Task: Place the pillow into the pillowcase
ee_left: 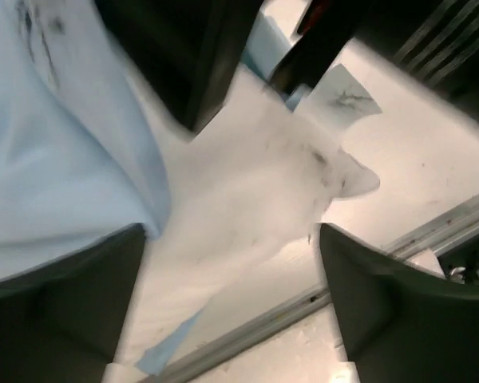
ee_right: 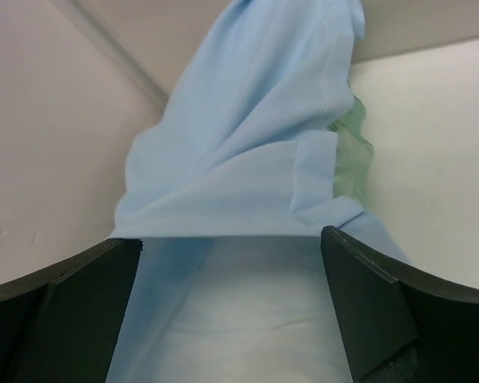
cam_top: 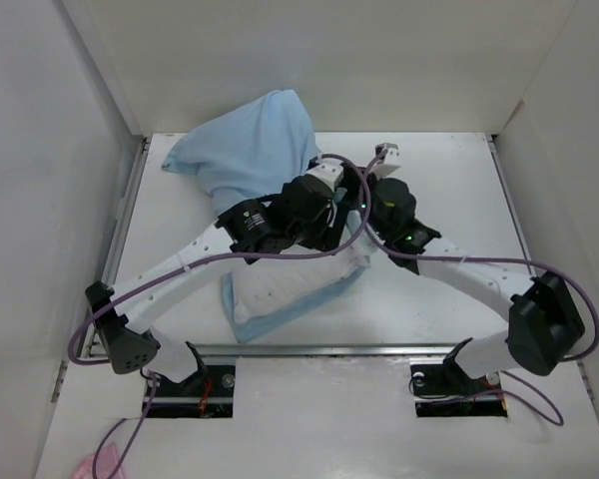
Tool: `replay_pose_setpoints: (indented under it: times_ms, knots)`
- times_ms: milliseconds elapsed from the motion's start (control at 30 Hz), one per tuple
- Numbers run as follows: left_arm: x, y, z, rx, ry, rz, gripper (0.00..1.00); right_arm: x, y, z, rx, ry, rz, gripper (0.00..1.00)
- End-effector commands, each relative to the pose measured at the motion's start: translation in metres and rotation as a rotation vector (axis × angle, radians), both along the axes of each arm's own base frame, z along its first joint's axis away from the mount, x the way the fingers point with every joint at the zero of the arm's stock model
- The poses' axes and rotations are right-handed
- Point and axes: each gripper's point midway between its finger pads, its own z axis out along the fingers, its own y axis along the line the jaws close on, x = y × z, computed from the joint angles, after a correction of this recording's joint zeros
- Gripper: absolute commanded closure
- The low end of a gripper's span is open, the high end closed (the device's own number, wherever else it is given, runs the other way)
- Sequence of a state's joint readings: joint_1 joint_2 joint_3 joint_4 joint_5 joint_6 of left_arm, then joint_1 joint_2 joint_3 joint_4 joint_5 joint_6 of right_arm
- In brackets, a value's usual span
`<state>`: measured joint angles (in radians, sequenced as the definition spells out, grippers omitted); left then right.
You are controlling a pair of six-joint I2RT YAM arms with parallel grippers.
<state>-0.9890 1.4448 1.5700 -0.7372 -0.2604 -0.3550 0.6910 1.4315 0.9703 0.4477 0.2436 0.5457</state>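
The light blue pillowcase (cam_top: 252, 150) is bunched at the back left of the table. The white pillow (cam_top: 292, 284) lies in front of it on a strip of blue fabric, partly hidden by both wrists. My left gripper (cam_top: 319, 239) is open over the pillow. In the left wrist view the pillow (ee_left: 247, 199) fills the gap of the left gripper (ee_left: 231, 231), with the pillowcase (ee_left: 56, 144) at left. My right gripper (cam_top: 327, 185) is open against the pillowcase. In the right wrist view, blue fabric (ee_right: 247, 120) spans the right gripper (ee_right: 231, 239), with a teal-green face (ee_right: 353, 159) at right.
White enclosure walls stand left, right and behind. A metal rail (cam_top: 309, 349) runs along the table's near edge and also shows in the left wrist view (ee_left: 303, 307). A small pink scrap (cam_top: 90, 467) lies at the bottom left. The two wrists cross closely over the pillow.
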Motion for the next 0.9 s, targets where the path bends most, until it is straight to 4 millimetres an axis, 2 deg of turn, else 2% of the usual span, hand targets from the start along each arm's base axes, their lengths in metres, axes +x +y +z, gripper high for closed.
replay_pose_setpoints:
  times_ms: [0, 33, 100, 200, 233, 267, 333, 367, 400, 500, 567, 600, 633, 667, 700, 800, 867]
  knots:
    - [-0.013, 0.011, 0.004, 0.042, 0.011, -0.024, 0.0, -0.024, -0.027, -0.062, -0.098, 0.297, 0.119, 0.0]
    - [-0.013, 0.013, -0.002, 0.075, 0.02, -0.034, 0.0, -0.029, -0.037, -0.075, -0.096, 0.345, 0.159, 0.0]
    - [-0.013, 0.015, -0.011, 0.124, 0.03, -0.054, 0.0, -0.039, -0.052, -0.083, -0.136, 0.369, 0.183, 0.0]
    - [-0.016, 0.017, -0.041, 0.234, 0.098, -0.079, 0.0, -0.05, -0.074, -0.091, -0.225, 0.382, 0.182, 0.0]
    - [-0.022, 0.008, -0.051, 0.256, 0.12, -0.109, 0.0, -0.053, -0.079, -0.093, -0.253, 0.385, 0.174, 0.0]
    - [-0.028, 0.011, -0.059, 0.309, 0.133, -0.144, 0.0, -0.05, -0.095, -0.096, -0.279, 0.399, 0.118, 0.0]
    - [-0.039, 0.002, -0.065, 0.343, 0.135, -0.211, 0.0, -0.053, -0.119, -0.107, -0.32, 0.456, 0.053, 0.0]
    - [-0.051, -0.003, -0.069, 0.373, 0.134, -0.262, 0.0, -0.047, -0.142, -0.106, -0.32, 0.47, -0.026, 0.0]
    - [-0.052, -0.005, -0.072, 0.402, 0.124, -0.286, 0.0, -0.044, -0.153, -0.109, -0.318, 0.488, -0.055, 0.0]
    - [-0.038, 0.015, -0.097, 0.544, 0.102, -0.209, 0.0, -0.043, -0.178, -0.11, -0.264, 0.508, -0.064, 0.0]
    - [-0.018, 0.034, -0.105, 0.648, 0.027, -0.064, 0.0, -0.041, -0.179, -0.104, -0.237, 0.473, -0.03, 0.0]
    - [-0.01, 0.042, -0.115, 0.705, 0.025, -0.004, 0.0, -0.043, -0.177, -0.107, -0.223, 0.478, -0.006, 0.0]
    - [-0.004, 0.053, -0.117, 0.755, 0.029, 0.051, 0.0, -0.043, -0.179, -0.109, -0.218, 0.479, -0.004, 0.0]
    - [0.01, 0.055, -0.106, 0.725, 0.002, 0.176, 0.0, -0.042, -0.177, -0.106, -0.23, 0.456, 0.012, 0.0]
    - [0.018, 0.063, -0.115, 0.775, 0.027, 0.219, 0.0, -0.046, -0.171, -0.109, -0.228, 0.459, 0.055, 0.0]
    - [0.028, 0.075, -0.127, 0.838, 0.024, 0.261, 0.0, -0.045, -0.167, -0.103, -0.224, 0.415, 0.082, 0.0]
    - [0.035, 0.076, -0.147, 0.877, 0.057, 0.26, 0.0, -0.047, -0.166, -0.105, -0.23, 0.411, 0.096, 0.0]
